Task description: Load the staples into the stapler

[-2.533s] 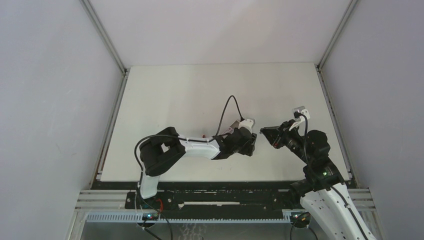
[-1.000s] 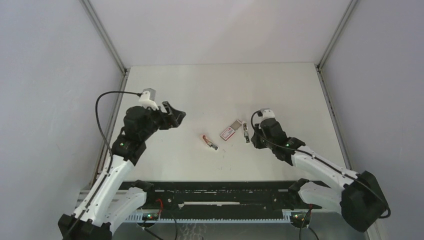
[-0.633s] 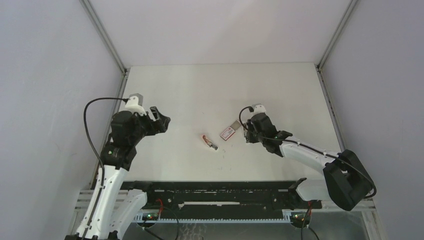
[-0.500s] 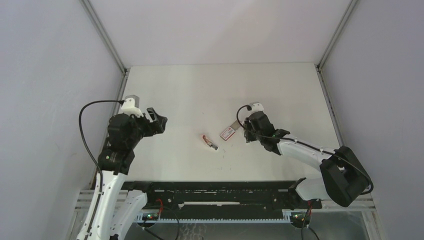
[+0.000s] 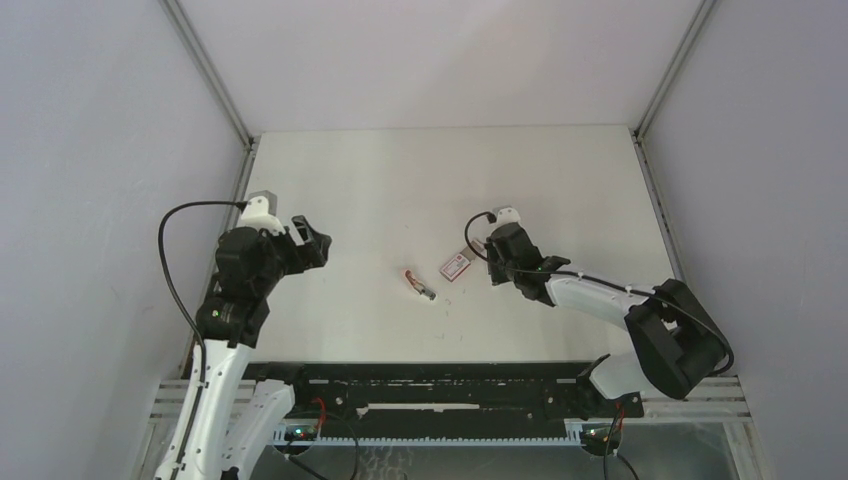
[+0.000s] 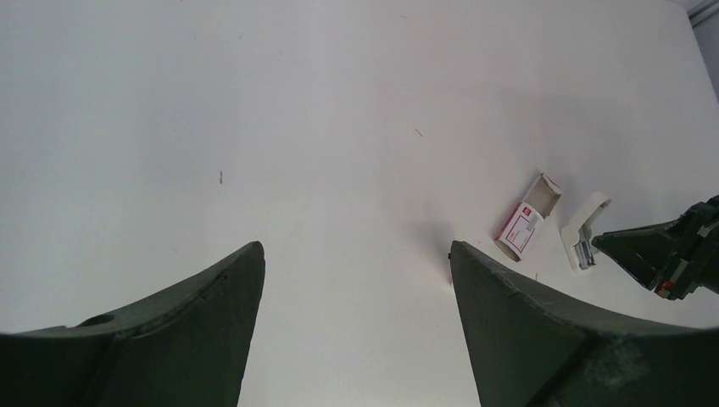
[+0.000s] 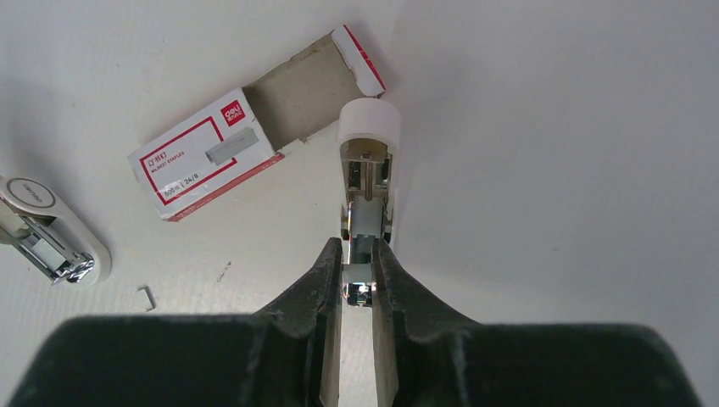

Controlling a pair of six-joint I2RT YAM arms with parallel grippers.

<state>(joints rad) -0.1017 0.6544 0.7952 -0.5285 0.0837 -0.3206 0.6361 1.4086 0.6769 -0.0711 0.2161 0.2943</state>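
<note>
Three pale grey walls (image 5: 100, 200) box in your plain white worktop (image 5: 400, 180).
Your left gripper (image 6: 354, 254) hangs over the left side, jaws wide apart, holding nothing. Mid-worktop lie the staples (image 7: 206, 158), a flat red-and-white box, label up, cardboard tray slid out, just left of the stapler (image 7: 369, 161). Your right gripper (image 7: 357, 250) has its jaws clamped on a small strip of staples, at the open stapler.
</note>
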